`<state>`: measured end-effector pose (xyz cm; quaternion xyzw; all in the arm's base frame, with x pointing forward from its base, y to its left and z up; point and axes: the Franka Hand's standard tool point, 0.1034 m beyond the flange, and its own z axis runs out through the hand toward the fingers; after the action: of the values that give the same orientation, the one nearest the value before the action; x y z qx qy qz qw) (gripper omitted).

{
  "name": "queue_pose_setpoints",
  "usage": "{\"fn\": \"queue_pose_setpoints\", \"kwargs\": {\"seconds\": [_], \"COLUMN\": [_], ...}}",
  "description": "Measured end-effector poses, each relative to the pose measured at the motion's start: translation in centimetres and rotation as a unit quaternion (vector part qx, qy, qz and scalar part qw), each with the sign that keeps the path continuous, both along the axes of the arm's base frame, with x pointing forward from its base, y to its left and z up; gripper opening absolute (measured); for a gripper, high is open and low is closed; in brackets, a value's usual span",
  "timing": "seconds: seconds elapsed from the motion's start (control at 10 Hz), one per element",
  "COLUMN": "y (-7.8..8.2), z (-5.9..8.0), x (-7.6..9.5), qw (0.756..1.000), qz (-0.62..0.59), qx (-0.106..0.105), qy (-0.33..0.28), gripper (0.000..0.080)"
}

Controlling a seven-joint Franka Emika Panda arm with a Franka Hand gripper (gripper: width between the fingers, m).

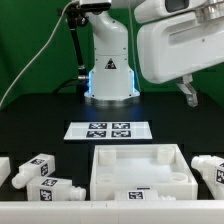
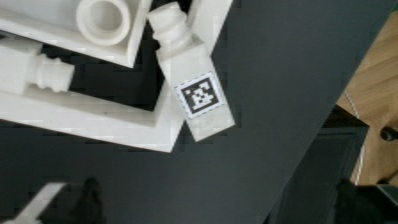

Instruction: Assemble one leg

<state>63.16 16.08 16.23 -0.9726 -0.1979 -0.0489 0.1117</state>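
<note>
Black table (image 1: 40, 118) bears the marker board (image 1: 108, 129) and a leg (image 1: 38, 168); green backdrop (image 1: 30, 40) behind.

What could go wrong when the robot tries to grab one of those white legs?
1. In the wrist view, one leg lies tight against the white frame. A finger of the hand might bump the frame instead of slipping round the leg.
2. On the exterior view's left, the back leg and the front leg lie close together. Grabbing one could nudge the other away.
</note>
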Motion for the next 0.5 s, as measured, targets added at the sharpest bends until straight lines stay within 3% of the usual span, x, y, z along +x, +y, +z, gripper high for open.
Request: {"fn": "queue_pose_setpoints", "kwargs": {"seconds": [0.2, 0.3, 0.5], "y": [0.6, 1.0, 1.6], "z": [-0.1, -0.1, -1.2], "x": [-1.9, -1.8, -1.9], "qw": [0.995, 0.99, 0.982], "qz": [0.023, 0.035, 0.053], "qx": [-0.013, -0.019, -0.107], "qy": [0.101, 0.132, 0.15], "gripper": [0.0649, 0.0649, 0.0649]}}
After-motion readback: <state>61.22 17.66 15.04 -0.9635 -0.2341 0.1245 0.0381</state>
